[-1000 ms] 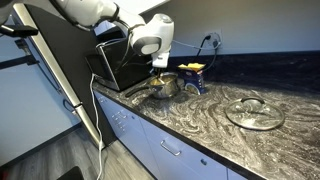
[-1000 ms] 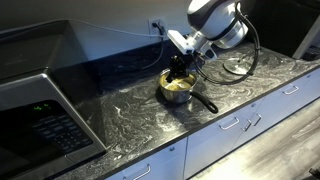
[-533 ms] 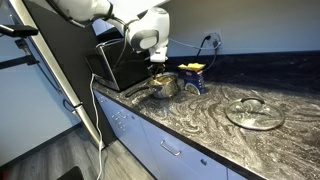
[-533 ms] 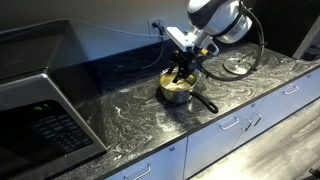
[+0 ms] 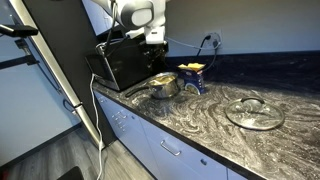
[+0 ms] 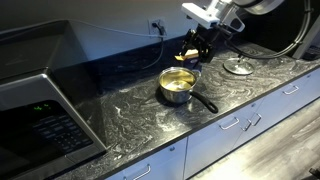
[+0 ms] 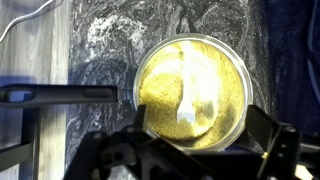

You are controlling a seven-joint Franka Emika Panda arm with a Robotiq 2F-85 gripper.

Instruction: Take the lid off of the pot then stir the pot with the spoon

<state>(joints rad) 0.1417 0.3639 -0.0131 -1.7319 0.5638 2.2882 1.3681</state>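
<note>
Moved: hand (image 7: 200, 122) has gone up off the pot (image 6: 175, 96) vs a sec ago, now hovering well above it
Hand: wide apart, holding nothing
Spoon: white spoon (image 7: 188, 100) left lying in the yellow stuff (image 7: 215, 85) inside the pot
Lid: lid (image 5: 254, 112) is off, flat on the desk (image 6: 120, 115), well apart from pot
Means: prob stirring's done, task looks abt finished imo
Hard to see: spoon basically invisible in both exterior views; pot handle (image 7: 60, 95) cut off at wrist view's edge
</note>
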